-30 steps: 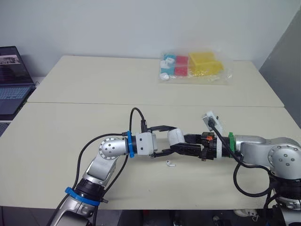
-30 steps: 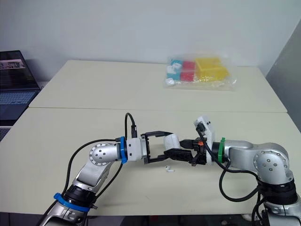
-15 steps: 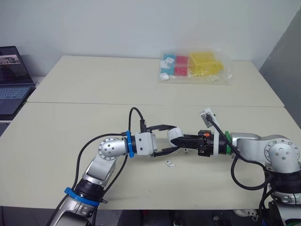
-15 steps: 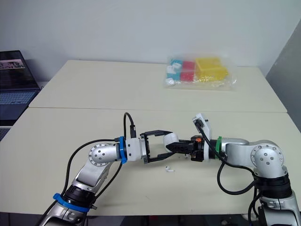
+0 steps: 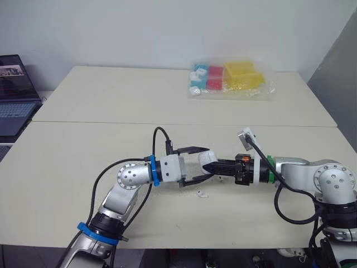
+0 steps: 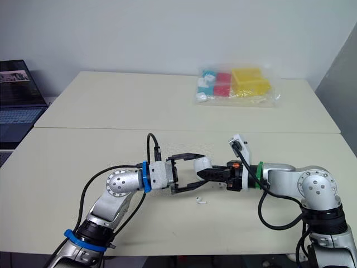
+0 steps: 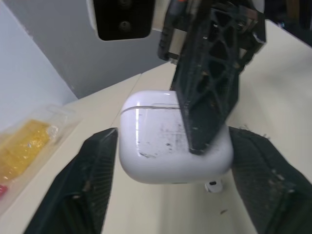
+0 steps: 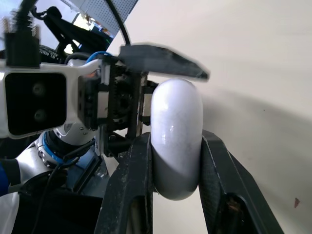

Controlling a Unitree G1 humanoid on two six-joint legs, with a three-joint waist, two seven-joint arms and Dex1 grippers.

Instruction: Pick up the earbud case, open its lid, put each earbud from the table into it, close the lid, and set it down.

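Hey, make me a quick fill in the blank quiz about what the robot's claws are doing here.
Of the left claw and right claw, the one gripping the earbud case is the ___.
The left claw's fingers stand ___, one on each side of it.
The earbud case's lid is ___.
Missing words: right; open; closed.

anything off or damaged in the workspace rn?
Nothing spilled or askew. The earbud case, lid shut, is clamped in the right gripper between fingers of the open left gripper; its shell shows dark specks, maybe scuffs or dirt. Two earbuds lie loose on the table beneath.
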